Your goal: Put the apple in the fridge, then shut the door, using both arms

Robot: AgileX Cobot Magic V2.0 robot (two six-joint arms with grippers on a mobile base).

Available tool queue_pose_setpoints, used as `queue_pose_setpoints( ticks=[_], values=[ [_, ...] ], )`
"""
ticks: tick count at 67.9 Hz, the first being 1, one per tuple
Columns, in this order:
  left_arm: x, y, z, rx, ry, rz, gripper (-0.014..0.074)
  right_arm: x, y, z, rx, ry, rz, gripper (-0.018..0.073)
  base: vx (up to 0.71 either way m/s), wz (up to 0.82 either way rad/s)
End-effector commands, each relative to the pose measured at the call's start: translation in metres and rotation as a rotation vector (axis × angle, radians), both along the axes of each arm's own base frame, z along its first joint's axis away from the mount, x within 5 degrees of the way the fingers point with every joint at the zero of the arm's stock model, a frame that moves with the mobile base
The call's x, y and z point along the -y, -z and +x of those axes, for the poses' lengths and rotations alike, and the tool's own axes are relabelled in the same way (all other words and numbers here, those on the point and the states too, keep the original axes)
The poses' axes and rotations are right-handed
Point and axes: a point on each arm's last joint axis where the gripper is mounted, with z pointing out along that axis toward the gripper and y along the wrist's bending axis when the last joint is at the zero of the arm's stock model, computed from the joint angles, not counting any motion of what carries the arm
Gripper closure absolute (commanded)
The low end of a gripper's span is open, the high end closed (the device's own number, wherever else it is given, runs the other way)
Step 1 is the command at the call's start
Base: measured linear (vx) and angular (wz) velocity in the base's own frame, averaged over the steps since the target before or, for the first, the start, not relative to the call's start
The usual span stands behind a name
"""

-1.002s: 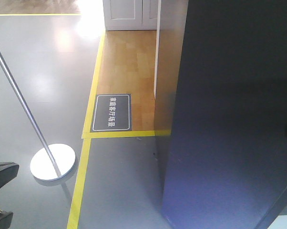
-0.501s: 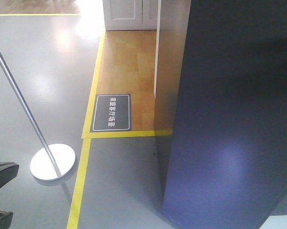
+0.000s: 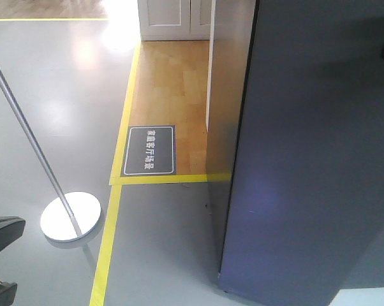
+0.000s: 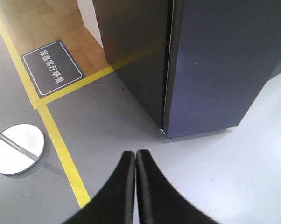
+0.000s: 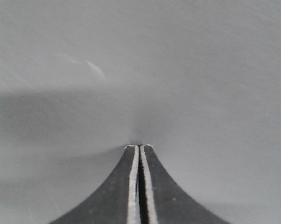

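With the apple out of sight, presumably inside the fridge (image 4: 131, 56), the right gripper (image 5: 139, 147), fingers pressed together and empty, is pushing the door (image 3: 313, 166) nearly shut, while the left gripper (image 4: 135, 154), likewise pinched empty, is hanging low.

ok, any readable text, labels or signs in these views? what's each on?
"家庭客厅场景": white characters on the dark floor sign lying on the wood floor just inside the yellow tape; my best reading, as the first characters are small. It also shows in the left wrist view.
Nothing readable on the fridge door.
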Motion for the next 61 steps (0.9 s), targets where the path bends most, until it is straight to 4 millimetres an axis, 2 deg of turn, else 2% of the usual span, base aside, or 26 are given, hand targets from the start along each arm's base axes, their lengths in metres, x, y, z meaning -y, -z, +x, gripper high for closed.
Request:
queue_pose_setpoints(
  ticks=[1,30,37,48,61],
  values=[
    [0.002,-0.013,0.001,0.075,0.004,-0.052,0.0603,0.003,-0.031,0.008,0.173,-0.003,-0.016,0.0563,0.00,0.00],
    [0.002,-0.013,0.001,0.075,0.004,-0.052,0.0603,0.014,-0.027,0.068,0.210,-0.003,-0.011,0.0563,0.00,0.00],
    [0.002,-0.013,0.001,0.075,0.004,-0.052,0.0603,0.015,-0.025,0.074,0.200,-0.002,-0.011,0.0563,0.00,0.00],
    [0.002,-0.013,0.001,0.074,0.004,-0.052,0.0603,0.016,-0.011,0.083,0.177,-0.002,-0.004,0.0563,0.00,0.00],
    [0.002,-0.013,0.001,0.074,0.004,-0.052,0.0603,0.016,-0.013,0.078,0.128,0.005,0.004,0.0563,0.00,0.00]
  ],
)
